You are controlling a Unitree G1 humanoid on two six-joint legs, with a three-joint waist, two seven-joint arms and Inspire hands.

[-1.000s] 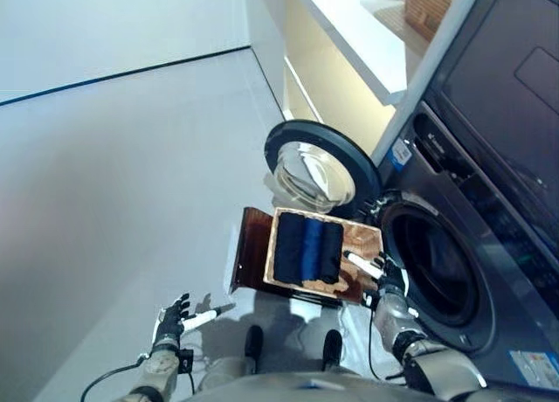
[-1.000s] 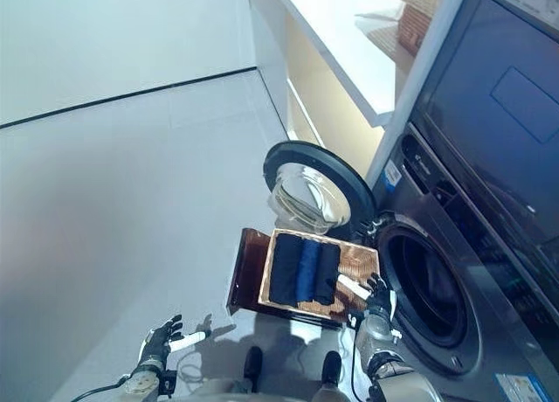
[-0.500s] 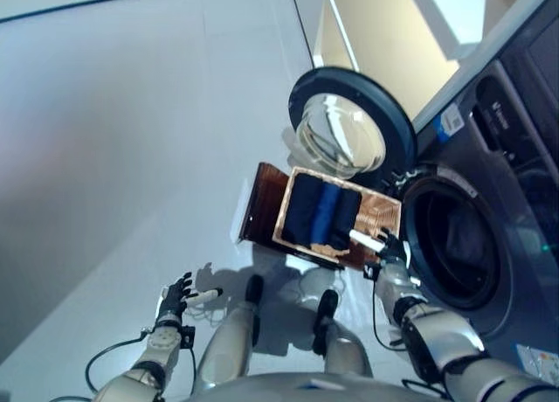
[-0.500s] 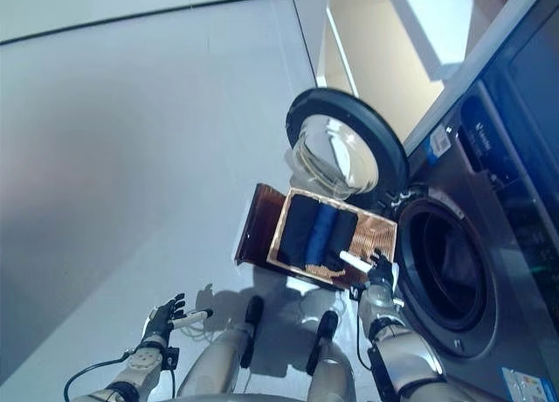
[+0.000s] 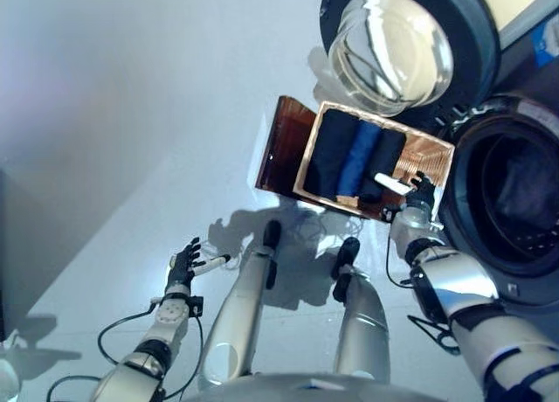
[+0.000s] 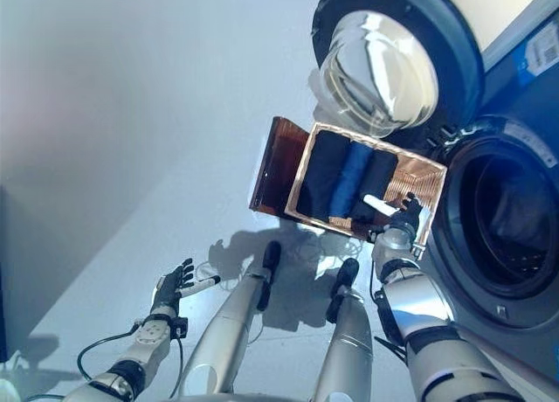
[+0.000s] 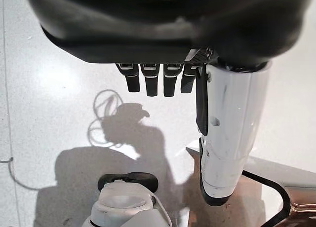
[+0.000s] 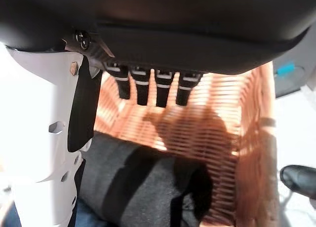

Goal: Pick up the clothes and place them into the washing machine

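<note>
Right hand (image 6: 403,218) hangs fingers straight over the wicker basket's (image 5: 430,154) edge, holding nothing; left hand (image 5: 183,264) hangs loose above the pale glossy floor (image 5: 131,114). Three rolled clothes (image 5: 354,160), two dark and one blue, lie in the basket beside one washing machine (image 6: 489,236), door (image 6: 389,57) open. Camera has tipped downward since earlier; both hands moved lower.

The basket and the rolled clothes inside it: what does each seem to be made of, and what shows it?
Basket: apparently woven wicker or rattan, matt orange-brown; its walls and floor show crossing strands. Rolled clothes: soft fabric, matt, two dark and one blue; the right wrist view shows a fuzzy knit-like surface, though the fibre cannot be told.
</note>
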